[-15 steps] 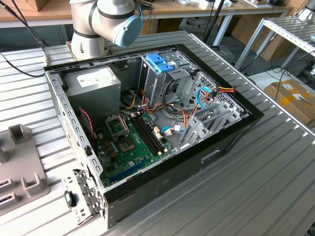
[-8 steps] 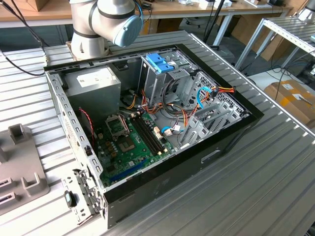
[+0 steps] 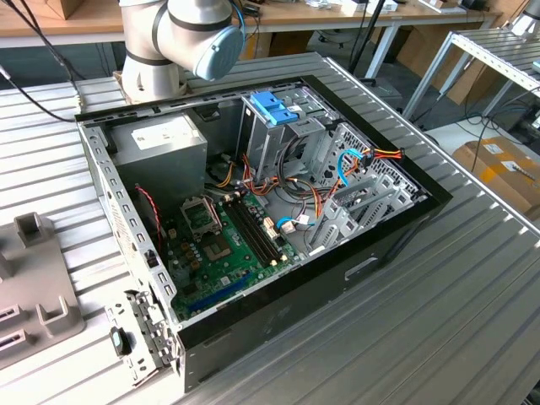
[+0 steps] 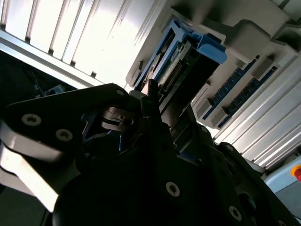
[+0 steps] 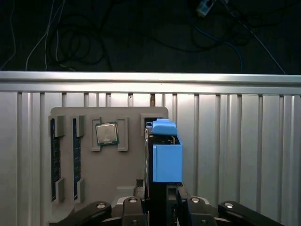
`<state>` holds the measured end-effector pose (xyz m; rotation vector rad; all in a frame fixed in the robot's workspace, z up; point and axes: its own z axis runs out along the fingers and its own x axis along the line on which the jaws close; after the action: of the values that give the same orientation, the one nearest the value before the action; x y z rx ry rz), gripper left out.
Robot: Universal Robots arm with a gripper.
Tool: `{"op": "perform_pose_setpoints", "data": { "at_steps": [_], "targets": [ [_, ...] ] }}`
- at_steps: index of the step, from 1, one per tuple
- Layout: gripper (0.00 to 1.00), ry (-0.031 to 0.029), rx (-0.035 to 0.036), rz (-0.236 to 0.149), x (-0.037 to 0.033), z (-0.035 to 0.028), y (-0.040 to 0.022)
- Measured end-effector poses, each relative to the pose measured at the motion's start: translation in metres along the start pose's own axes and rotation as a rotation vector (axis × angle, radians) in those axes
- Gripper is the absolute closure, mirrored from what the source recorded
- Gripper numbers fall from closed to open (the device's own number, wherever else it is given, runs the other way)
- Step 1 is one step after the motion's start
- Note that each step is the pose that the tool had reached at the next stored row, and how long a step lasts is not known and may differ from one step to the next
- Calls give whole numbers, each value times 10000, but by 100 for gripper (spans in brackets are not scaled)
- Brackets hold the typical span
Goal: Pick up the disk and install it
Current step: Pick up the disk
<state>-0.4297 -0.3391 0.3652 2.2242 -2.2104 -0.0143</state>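
As the gripper (image 5: 162, 203) hung over the grey fixture (image 5: 122, 165) on the ribbed table (image 5: 244, 150), the disk (image 5: 165, 160) stood on edge and reached up between the jaws. Couldn't tell whether the jaws were clamped on it or just straddling it. In the second wrist view the disk (image 4: 181, 66) ran right up to the gripper body. By the look of it, its far end was out of the slot.

Handling, as a judgement: metal-bodied drive, rigid, fairly heavy for its size, no flex under clamp. One face showed bare circuit board, and the drive is likely shock-sensitive, so knocks or scraping on the slot walls were the risk. The light-blue plastic rail (image 5: 167, 165) would give a little. The best hold looked to be across the two broad faces, near the end closest to the jaws.

Orientation: the thin edge faced the jaws. The long axis appeared to run straight toward them, with one broad face to each jaw. The CPU (image 5: 107, 133) and memory sticks (image 5: 54, 160) lay off to one side of the jaws. The open PC case (image 3: 396, 236) sat on the same table.
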Motion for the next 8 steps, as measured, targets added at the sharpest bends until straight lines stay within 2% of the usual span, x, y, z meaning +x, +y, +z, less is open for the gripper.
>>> {"op": "perform_pose_setpoints", "data": {
  "at_steps": [1, 3, 4, 6, 8],
  "targets": [
    [65, 0, 2, 0, 0, -41, 1],
    [65, -1, 13, 0, -1, -237, 3],
    [65, -1, 17, 0, -1, -304, 3],
    [65, 0, 21, 0, -1, -355, 4],
    [65, -1, 24, 0, -1, -372, 4]
  ]
}}
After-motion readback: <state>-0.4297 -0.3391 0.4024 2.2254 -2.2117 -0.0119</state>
